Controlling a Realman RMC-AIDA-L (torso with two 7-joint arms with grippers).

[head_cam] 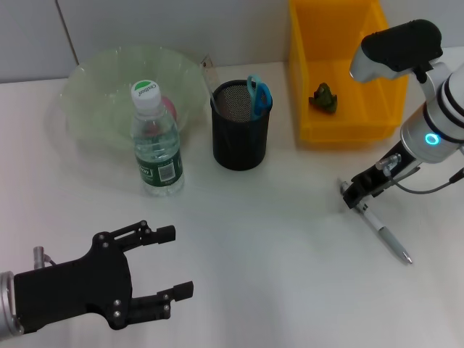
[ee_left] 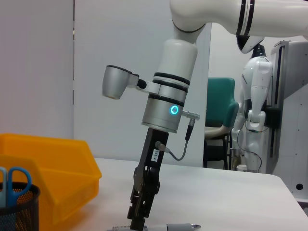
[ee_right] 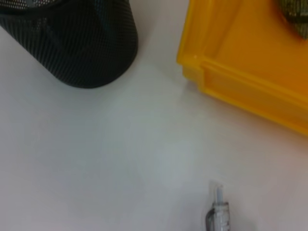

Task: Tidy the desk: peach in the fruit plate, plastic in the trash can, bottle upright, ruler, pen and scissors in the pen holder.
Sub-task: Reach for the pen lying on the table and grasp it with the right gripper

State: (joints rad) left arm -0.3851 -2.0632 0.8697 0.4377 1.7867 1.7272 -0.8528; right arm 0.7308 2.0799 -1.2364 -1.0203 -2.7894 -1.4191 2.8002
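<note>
Right gripper [head_cam: 353, 197] seemingly touching pen [head_cam: 386, 235] end.

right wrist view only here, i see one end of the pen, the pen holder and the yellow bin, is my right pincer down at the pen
observer: Yes. In the head view the right pincer is down at the table, at the end of the pen nearest the pen holder. The pen lies flat.
operator: what's inside the holder
observer: Blue-handled scissors and a ruler stand in it.
operator: where's the left arm
observer: The left pincer is open at the near left of the table, in front of the upright bottle.
</note>
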